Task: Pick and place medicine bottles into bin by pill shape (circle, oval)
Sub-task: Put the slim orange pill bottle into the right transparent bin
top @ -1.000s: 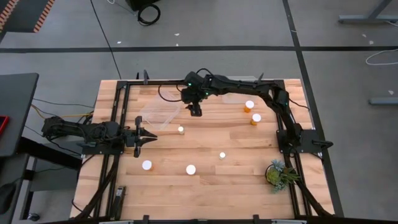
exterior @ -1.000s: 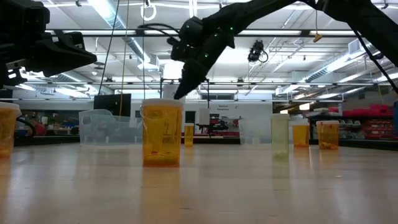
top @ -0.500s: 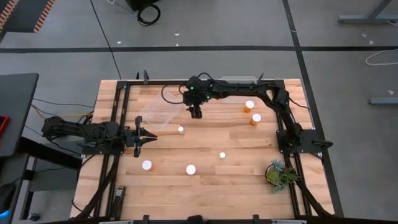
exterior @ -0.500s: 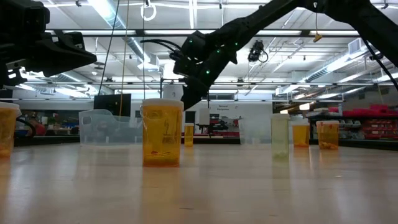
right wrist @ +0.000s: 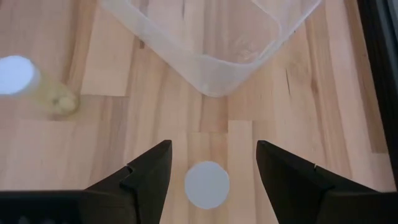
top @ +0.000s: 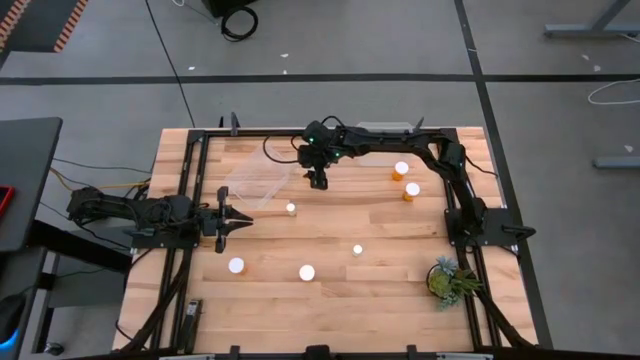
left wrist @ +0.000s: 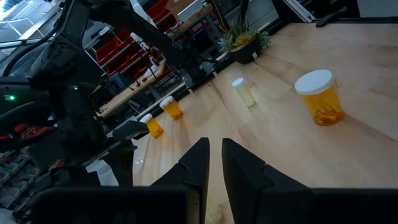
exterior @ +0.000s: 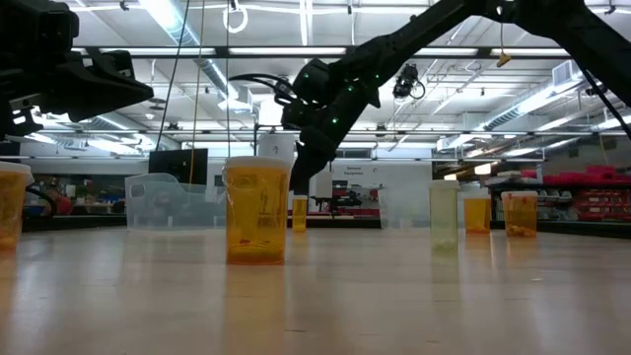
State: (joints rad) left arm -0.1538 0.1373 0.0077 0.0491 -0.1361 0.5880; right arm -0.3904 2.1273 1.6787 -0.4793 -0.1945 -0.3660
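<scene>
Orange bottle (exterior: 257,212) may or may not bear a label, any print unreadable.

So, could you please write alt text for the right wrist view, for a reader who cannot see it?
The right end effector, fingers open and empty, looks straight down at a wooden table with a white bottle cap showing between the fingers. A clear plastic bin lies beyond it, and a second bottle, white-capped and holding pale pills, stands off to one side.
</scene>
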